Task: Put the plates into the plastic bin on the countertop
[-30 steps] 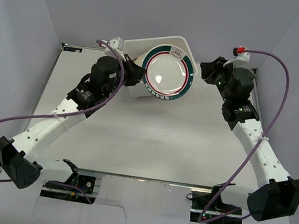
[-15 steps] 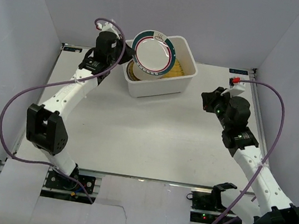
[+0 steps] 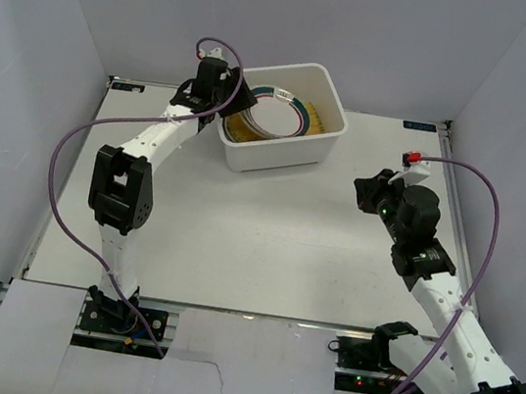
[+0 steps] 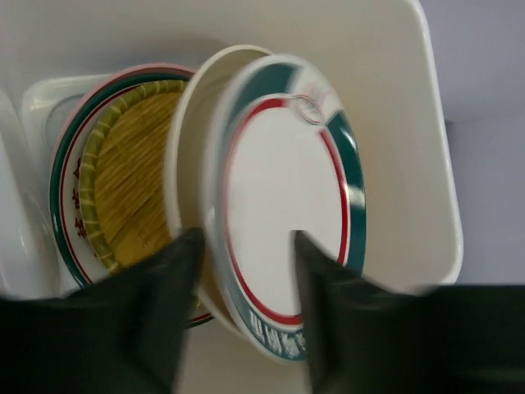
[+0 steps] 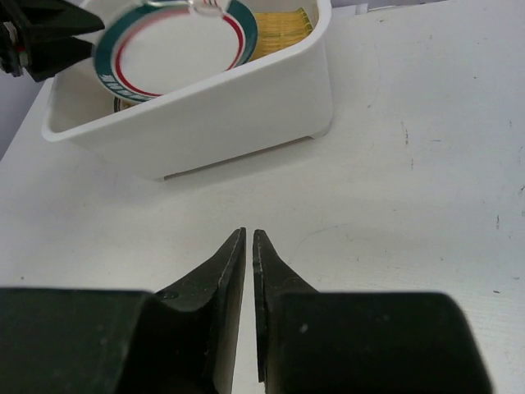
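Note:
The white plastic bin stands at the back of the countertop. A white plate with a green and red rim leans on edge inside it, against a cream plate. Beneath them lies a round yellow woven-look plate on another rimmed dish. My left gripper hangs at the bin's left end, open, with the leaning plate's lower rim between its spread fingers. My right gripper is shut on nothing, high over the bare countertop, right of the bin. The green-rimmed plate and the bin show ahead of it.
White walls close in the countertop on three sides. Purple cables loop from both wrists. The left arm's elbow stands raised over the left half of the table.
The left arm has reached further over the bin and brought the green-rimmed plate down inside it. Its jaws have spread apart. The right arm has drawn back toward the near right.

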Robot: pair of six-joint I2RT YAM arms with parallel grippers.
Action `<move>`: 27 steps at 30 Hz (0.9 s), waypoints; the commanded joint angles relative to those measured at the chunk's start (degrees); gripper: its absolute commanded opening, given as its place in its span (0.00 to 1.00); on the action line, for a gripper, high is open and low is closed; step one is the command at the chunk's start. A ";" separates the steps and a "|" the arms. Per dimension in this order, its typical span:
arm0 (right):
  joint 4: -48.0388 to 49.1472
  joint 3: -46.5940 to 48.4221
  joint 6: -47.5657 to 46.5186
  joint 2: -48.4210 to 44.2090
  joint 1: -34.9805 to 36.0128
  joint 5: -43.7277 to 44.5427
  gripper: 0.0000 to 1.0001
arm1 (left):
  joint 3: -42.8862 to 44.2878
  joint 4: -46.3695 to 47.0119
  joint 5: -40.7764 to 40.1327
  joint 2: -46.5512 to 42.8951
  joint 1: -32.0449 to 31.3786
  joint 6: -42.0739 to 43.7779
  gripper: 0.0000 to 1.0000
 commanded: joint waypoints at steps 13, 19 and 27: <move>-5.90 2.16 -1.70 -6.85 -0.13 0.94 0.93 | -25.41 4.65 5.05 -39.27 -0.52 8.30 0.98; -7.23 2.33 -2.24 -14.13 -0.13 6.20 0.90 | -45.99 3.70 16.37 -61.86 -1.05 8.83 0.98; -0.99 -1.97 1.20 -23.73 -0.04 18.52 0.90 | -60.00 -3.95 18.68 -85.70 -1.05 13.13 0.98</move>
